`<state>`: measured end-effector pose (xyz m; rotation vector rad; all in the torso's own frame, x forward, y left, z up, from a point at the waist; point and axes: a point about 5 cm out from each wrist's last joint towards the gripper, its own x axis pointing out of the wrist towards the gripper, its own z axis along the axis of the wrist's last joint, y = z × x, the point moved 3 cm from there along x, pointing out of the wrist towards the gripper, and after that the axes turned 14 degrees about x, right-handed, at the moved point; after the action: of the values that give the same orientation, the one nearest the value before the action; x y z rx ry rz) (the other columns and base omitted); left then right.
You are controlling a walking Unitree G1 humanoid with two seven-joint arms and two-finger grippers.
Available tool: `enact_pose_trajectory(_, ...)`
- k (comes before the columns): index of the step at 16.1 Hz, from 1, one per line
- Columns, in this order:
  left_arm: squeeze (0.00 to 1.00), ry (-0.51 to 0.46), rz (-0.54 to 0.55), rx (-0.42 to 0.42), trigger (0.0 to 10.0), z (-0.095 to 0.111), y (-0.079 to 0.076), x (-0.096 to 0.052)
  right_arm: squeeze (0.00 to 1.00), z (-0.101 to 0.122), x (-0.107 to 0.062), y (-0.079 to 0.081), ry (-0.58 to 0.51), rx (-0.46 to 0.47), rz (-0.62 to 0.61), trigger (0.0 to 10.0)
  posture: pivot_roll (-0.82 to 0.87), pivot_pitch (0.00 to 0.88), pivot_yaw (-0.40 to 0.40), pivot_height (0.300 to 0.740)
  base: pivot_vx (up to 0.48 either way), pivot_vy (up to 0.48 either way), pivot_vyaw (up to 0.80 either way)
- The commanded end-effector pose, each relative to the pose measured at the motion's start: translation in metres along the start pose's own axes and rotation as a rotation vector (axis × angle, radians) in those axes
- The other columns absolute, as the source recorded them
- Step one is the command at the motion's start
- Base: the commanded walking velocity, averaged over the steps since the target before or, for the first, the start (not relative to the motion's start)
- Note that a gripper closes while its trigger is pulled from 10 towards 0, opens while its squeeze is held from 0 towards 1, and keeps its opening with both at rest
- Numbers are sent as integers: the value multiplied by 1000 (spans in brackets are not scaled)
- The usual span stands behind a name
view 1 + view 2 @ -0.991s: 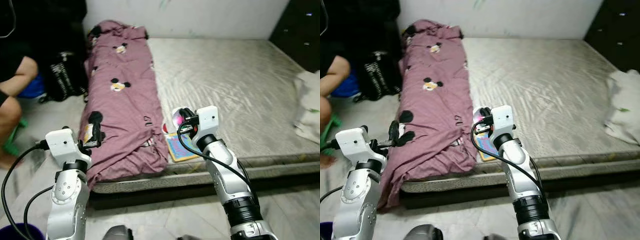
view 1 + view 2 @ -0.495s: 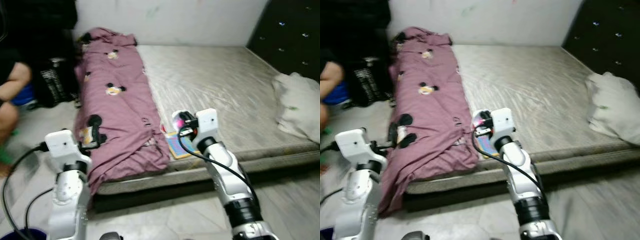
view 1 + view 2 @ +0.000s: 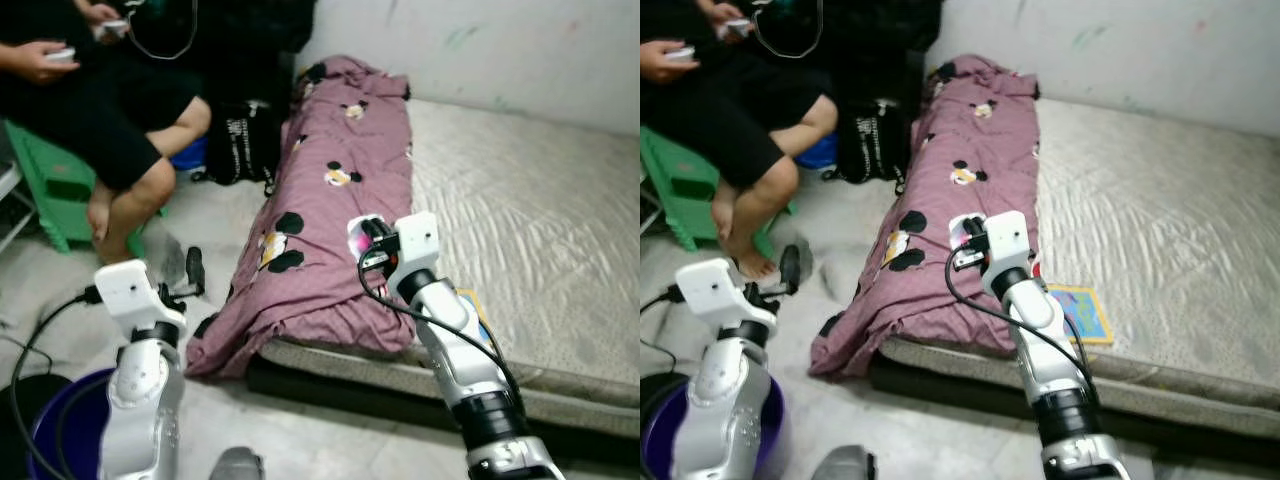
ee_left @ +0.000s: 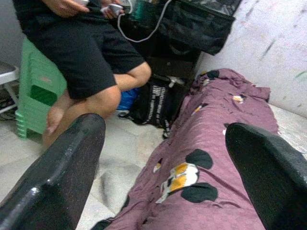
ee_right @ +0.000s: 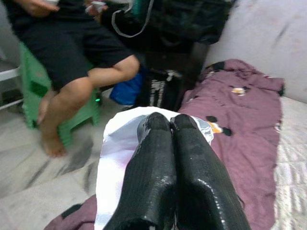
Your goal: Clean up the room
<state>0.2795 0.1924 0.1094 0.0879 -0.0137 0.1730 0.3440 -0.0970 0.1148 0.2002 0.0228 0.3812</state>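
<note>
My view has swung left since before; my right pincer [image 3: 962,240] stays clamped on a white-and-pink wrapper [image 5: 115,148] above the maroon patterned blanket [image 3: 960,215], left pincer [image 4: 163,158] open wide

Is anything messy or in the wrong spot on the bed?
Yes. The purple blanket is bunched along one side of the mattress, and its near end droops over the edge onto the floor. A small colourful book lies loose near the mattress's front edge. The right gripper is shut on a white wrapper.

Head stereo pair downward over the bed [image 3: 540,230]; wrist views forward, perhaps floorward, sharing the purple blanket [image 3: 970,200].
</note>
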Motion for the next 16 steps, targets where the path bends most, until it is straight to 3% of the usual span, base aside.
enact_pose_trajectory(1,0,4,-18,-3,10000,0,-5,0,0,4,1,-3,-8,-7,-1,10000,56,0,-71,740,0,0,800)
enact_pose_trajectory(16,0,-4,-25,-17,10000,0,-7,3,0,3,3,-1,-7,-9,22,10000,62,0,-75,740,0,0,800)
